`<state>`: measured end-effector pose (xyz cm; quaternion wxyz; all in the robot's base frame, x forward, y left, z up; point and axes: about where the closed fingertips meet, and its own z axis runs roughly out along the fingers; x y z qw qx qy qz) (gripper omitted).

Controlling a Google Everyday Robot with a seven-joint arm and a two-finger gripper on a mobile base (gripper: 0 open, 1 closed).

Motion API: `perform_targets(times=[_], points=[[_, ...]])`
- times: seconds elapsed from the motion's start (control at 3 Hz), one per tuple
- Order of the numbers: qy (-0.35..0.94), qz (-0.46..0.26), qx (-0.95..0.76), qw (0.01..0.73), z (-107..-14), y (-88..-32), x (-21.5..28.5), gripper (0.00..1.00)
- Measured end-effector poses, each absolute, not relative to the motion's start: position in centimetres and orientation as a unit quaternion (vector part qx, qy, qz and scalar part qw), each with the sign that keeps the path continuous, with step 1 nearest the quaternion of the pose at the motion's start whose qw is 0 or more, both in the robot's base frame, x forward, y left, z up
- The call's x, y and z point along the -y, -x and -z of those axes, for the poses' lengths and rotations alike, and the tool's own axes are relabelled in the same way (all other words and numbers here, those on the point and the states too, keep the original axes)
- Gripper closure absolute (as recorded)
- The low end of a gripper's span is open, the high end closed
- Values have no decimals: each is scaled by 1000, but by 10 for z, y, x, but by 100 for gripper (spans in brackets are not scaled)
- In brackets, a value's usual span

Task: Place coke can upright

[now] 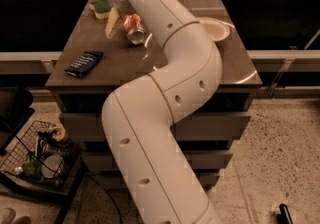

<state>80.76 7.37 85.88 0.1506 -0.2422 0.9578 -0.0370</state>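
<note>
Dark brown tabletop (125,70) fills the middle of the view, with a speckled floor below it. On its far part the coke can (134,28) is tipped over rather than upright, its silver end turned toward the camera, so the task does not look finished. The end effector (120,20) sits right against the can's left side, coming down from above. Most of it is hidden by the white arm (165,93), but it is spread, not clamped on the can. That closeness suggests the can is being worked at this spot so it can be swung onto its base.

Just beyond the can, to its left, lies a green sponge (102,6). To the can's right, past the arm, a white bowl (216,29) stands well apart from it. Nearer the camera and left of the can rests a dark blue snack packet (84,63), clear of any path the can would take. Far below the can, on the floor, a wire basket (35,155) holds odds and ends.
</note>
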Motion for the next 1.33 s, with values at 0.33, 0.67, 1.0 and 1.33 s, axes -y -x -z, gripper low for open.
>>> perform_targets(times=[0.33, 0.67, 1.0, 1.33], points=[[238, 41, -960, 142, -854, -806, -72, 0], [239, 44, -959, 144, -855, -806, -74, 0], [255, 34, -952, 167, -868, -812, -81, 0], [263, 21, -948, 178, -871, -814, -83, 0]])
